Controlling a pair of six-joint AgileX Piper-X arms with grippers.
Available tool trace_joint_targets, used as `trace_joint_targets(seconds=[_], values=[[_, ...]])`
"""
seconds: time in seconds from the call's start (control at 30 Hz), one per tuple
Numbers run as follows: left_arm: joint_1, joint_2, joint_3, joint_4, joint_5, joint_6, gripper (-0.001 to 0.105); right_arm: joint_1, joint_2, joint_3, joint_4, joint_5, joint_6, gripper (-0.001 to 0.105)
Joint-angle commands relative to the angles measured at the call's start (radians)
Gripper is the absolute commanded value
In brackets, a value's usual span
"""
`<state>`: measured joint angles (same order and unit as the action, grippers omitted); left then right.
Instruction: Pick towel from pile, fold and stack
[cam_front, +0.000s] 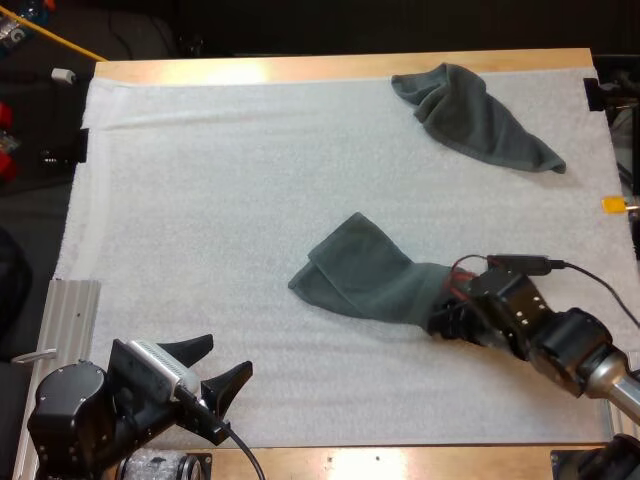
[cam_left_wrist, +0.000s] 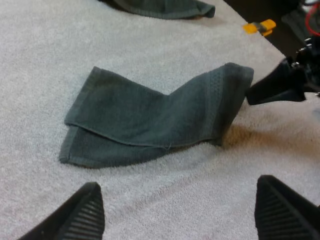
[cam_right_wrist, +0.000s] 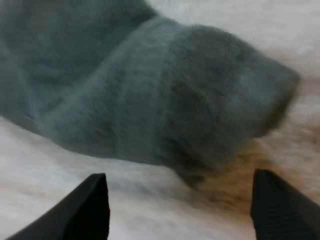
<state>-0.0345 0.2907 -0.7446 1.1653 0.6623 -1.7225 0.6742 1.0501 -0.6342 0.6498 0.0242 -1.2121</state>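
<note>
- The high view shows a crumpled towel (cam_front: 475, 115) at 1 o'clock on the mat (cam_front: 200, 200). The left wrist view shows the folded towel's (cam_left_wrist: 150, 120) two offset layers.
- This dark grey-green towel lies mid-mat, its long axis running from 10 to 4 o'clock, with the 4 o'clock end bunched up.
- The right gripper (cam_front: 440, 318) sits at that end, fingers apart and empty. The left gripper (cam_front: 210, 375) is wide open at 7 o'clock.

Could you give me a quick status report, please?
Left pincer open, clear of towels. Right pincer open at end of half-folded towel. Crumpled towel far right, nothing blocking.
</note>
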Motion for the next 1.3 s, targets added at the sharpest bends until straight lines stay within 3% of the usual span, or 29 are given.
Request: trace_joint_targets(seconds=[0.0,0.43,0.73,0.83,0.9,1.0,1.27], values=[[-0.005,0.001,-0.004,0.004,0.007,-0.006,0.062,-0.023,0.001,0.010,-0.072,-0.067,0.010,0.059],[-0.005,0.001,-0.004,0.064,0.007,-0.006,0.062,-0.072,0.102,0.020,-0.074,-0.094,0.087,0.059],[-0.005,0.001,-0.004,0.064,0.007,-0.006,0.062,-0.072,0.174,0.020,-0.184,-0.080,0.095,0.058],[-0.005,0.001,-0.004,0.064,0.007,-0.006,0.062,-0.072,0.176,0.020,-0.211,-0.081,0.111,0.040],[-0.005,0.001,-0.004,0.064,0.007,-0.006,0.062,-0.072,0.164,0.020,-0.240,-0.086,0.111,0.020],[-0.005,0.001,-0.004,0.064,0.007,-0.006,0.062,-0.072,0.125,0.020,-0.269,-0.084,0.103,0.000],[-0.005,0.001,-0.004,0.064,0.007,-0.006,0.062,-0.072,-0.044,-0.012,-0.277,-0.025,-0.056,0.000]])
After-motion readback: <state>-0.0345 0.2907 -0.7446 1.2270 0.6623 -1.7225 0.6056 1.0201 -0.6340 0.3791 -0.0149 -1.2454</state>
